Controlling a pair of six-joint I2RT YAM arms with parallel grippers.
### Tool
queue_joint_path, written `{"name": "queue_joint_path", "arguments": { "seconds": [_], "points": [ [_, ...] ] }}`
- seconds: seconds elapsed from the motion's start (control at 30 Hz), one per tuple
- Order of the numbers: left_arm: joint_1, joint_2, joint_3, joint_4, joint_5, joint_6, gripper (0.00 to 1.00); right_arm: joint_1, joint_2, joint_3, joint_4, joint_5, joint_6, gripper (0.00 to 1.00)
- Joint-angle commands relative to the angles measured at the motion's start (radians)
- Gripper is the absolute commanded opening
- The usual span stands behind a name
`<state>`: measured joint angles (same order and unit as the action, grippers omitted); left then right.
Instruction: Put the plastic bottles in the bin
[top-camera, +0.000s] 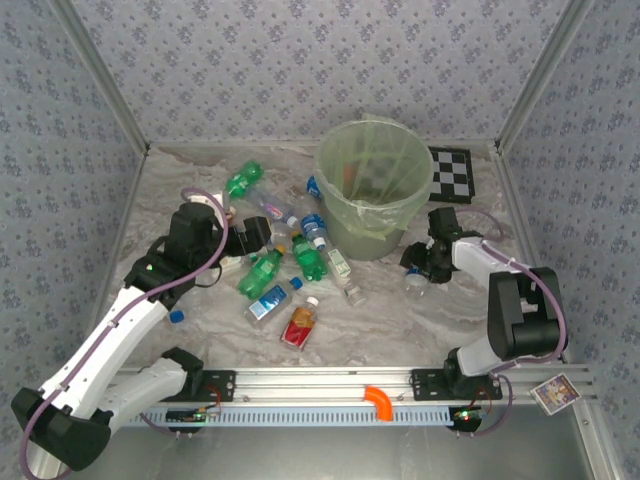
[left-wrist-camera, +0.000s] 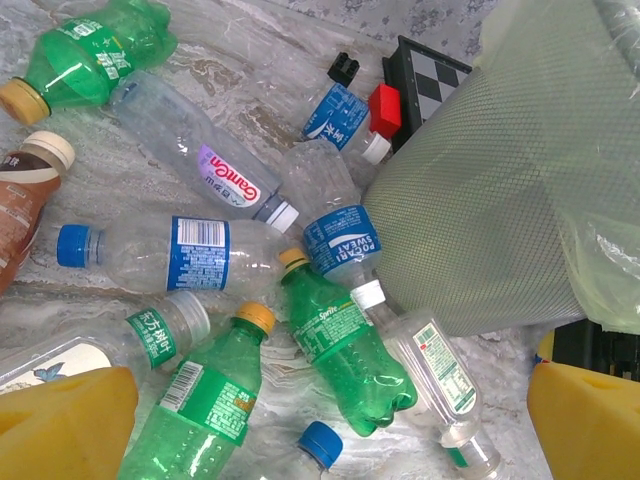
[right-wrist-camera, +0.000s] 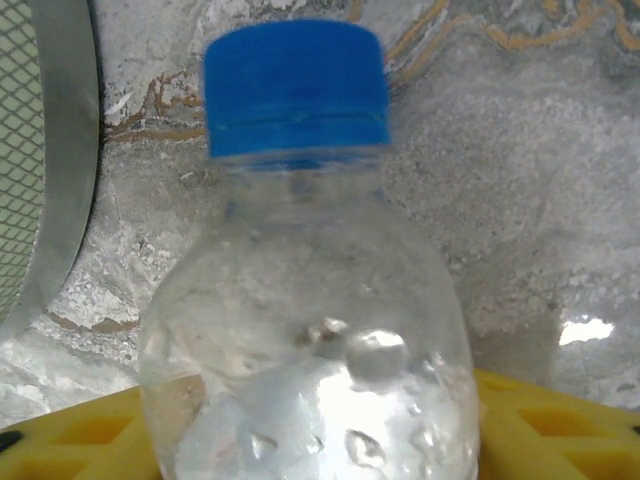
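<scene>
Straddling clear crinkly bottle (right-wrist-camera: 310, 300) (blue ribbed cap (right-wrist-camera: 296, 85)), R gripper (right-wrist-camera: 310, 430) grip unclear; L gripper (left-wrist-camera: 325, 420) agape.

Bright, even light, soft shadows; the near clear bottle (right-wrist-camera: 310, 350) looks blurred, with glare spots

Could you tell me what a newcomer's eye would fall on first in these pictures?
The big pale green bin stands at the back of the table, green and clear bottles strewn on their sides to its left. By its right side, a blue-capped clear bottle sits between the fingers of the right gripper.
</scene>
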<state>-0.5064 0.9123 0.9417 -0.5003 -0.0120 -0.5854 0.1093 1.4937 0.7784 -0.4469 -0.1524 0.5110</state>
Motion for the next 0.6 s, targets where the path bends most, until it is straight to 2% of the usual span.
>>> {"name": "queue_joint_path", "arguments": {
  "seconds": [0.0, 0.07, 0.33, 0.57],
  "points": [
    [-0.005, -0.006, 0.035, -0.018, -0.011, 0.003, 1.0, 0.0, 0.001, -0.001, -0.003, 0.024, 0.017, 0.55],
    [-0.005, -0.007, 0.039, -0.025, -0.021, -0.001, 1.0, -0.007, -0.02, -0.005, -0.015, 0.026, 0.022, 0.51],
    [-0.007, -0.024, 0.052, -0.03, -0.035, -0.008, 1.0, -0.053, -0.284, 0.007, -0.119, 0.057, 0.049, 0.49],
    [-0.006, -0.039, 0.065, -0.028, -0.045, 0.004, 1.0, -0.077, -0.515, 0.222, -0.233, 0.132, 0.048, 0.49]
  ]
}}
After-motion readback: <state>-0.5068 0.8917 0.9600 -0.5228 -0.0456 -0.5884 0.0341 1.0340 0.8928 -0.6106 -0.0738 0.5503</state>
